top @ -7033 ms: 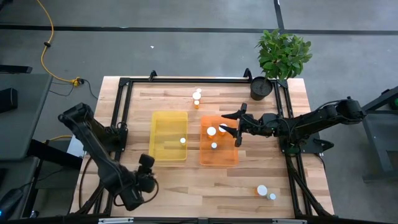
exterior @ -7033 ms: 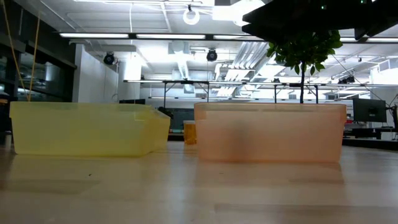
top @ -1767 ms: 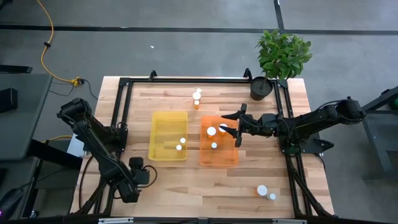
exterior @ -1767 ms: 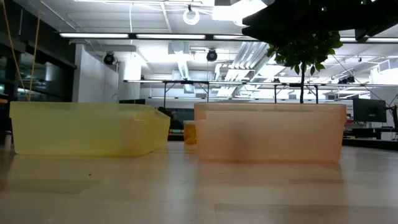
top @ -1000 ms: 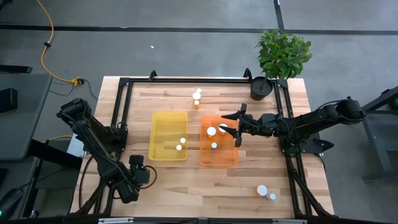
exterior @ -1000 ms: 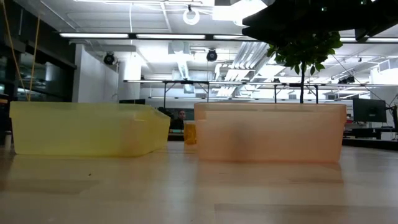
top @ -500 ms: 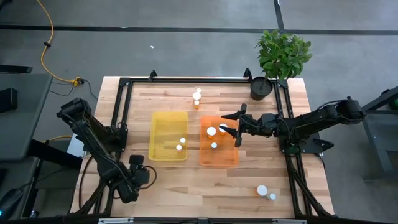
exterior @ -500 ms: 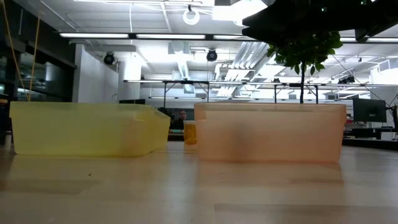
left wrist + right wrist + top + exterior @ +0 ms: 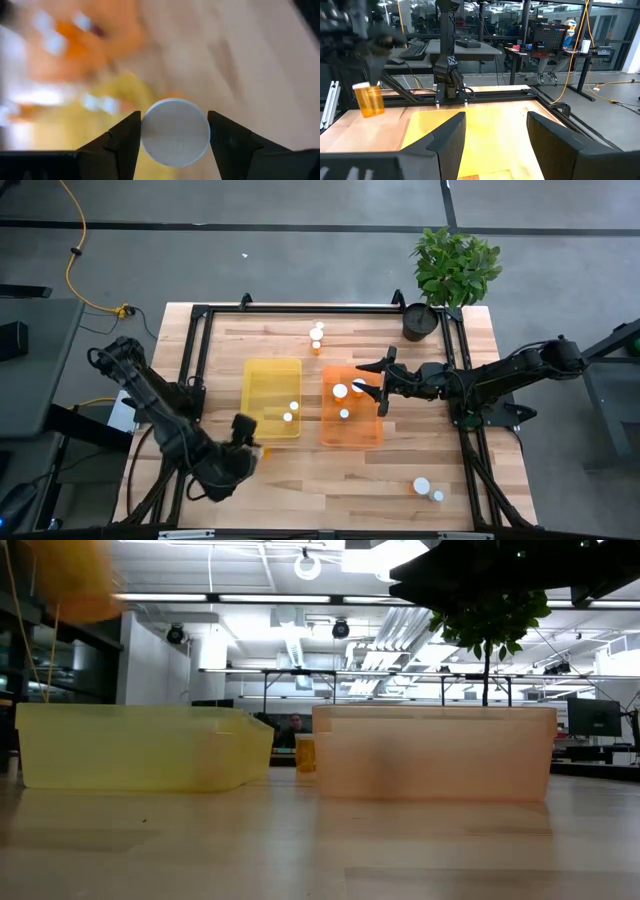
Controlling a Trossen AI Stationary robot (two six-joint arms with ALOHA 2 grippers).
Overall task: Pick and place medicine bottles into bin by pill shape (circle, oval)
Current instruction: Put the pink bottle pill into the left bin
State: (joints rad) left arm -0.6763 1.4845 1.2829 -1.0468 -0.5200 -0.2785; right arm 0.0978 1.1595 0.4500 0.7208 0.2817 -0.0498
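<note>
Holding a bottle (image 9: 174, 131), left tool (image 9: 247, 448), yellow bin (image 9: 271, 370) two bottles, orange bin (image 9: 351, 435) three, right tool (image 9: 380, 382) wide.

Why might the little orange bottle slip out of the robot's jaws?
The bottle looks smooth, round and hard, so it could twist or slide. The left gripper pinches only near its white cap. It is probably light, so a gentle squeeze likely holds it.

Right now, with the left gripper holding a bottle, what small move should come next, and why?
Probably carry it a little farther over the yellow bin. The left gripper holds the bottle by the bin's near edge, not yet over it.
</note>
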